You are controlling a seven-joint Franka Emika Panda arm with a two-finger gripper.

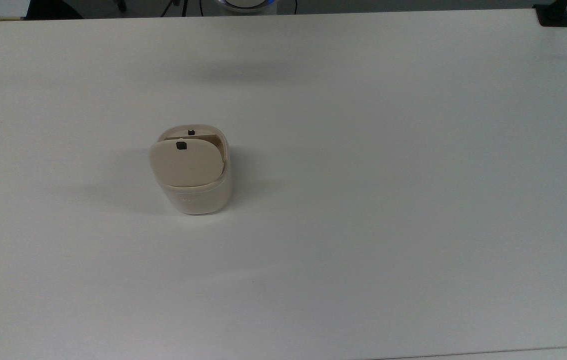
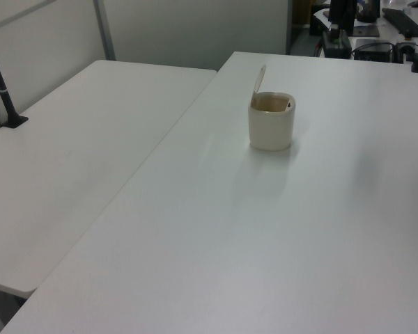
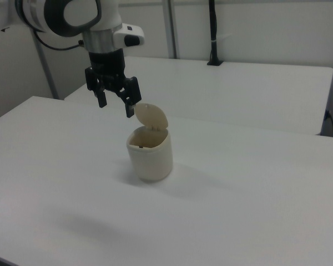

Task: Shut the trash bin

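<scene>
The trash bin (image 1: 198,197) is a small cream-beige tub standing on the white table (image 1: 388,200), left of centre in the top view. Its hinged lid (image 1: 187,163) is raised, with a black square button near its far edge, and the mouth is open. In the left view the trash bin (image 2: 272,124) has the lid (image 2: 258,78) standing almost upright. In the right view the lid (image 3: 151,117) tilts up over the trash bin (image 3: 150,154). My gripper (image 3: 116,108) hangs open and empty, up and to the right view's left of the lid, apart from it.
A second white table (image 2: 70,139) adjoins on the left view's left, with a black clamped pole (image 2: 3,89). Another black pole (image 3: 212,33) stands on the far table in the right view. A black clamp (image 1: 553,17) sits at the top view's upper right corner.
</scene>
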